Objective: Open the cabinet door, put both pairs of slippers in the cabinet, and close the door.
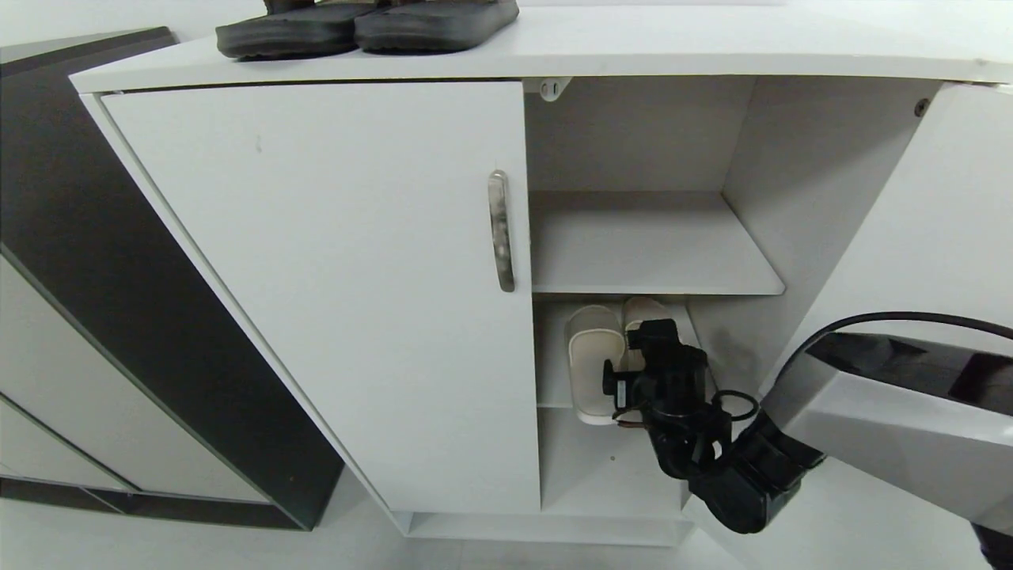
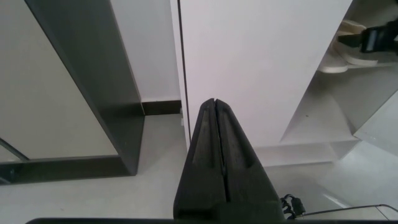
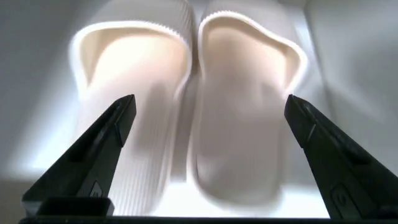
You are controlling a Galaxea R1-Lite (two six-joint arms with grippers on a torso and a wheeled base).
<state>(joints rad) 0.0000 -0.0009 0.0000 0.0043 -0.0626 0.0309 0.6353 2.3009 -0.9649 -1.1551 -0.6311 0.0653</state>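
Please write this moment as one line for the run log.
right door: open | white slippers: inside cabinet, side by side | right gripper: open, at white slippers | dark slippers: on cabinet top | left gripper: shut

Head down onto cabinet (image 1: 316, 277), left wrist low before it, right wrist close on white slippers (image 3: 236, 106) — shared with head

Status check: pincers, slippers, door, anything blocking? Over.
Right pincer open, at white slippers on shelf inside. Left pincer shut, by closed left door. Black slippers on cabinet top. Right door open; no obstruction seen.
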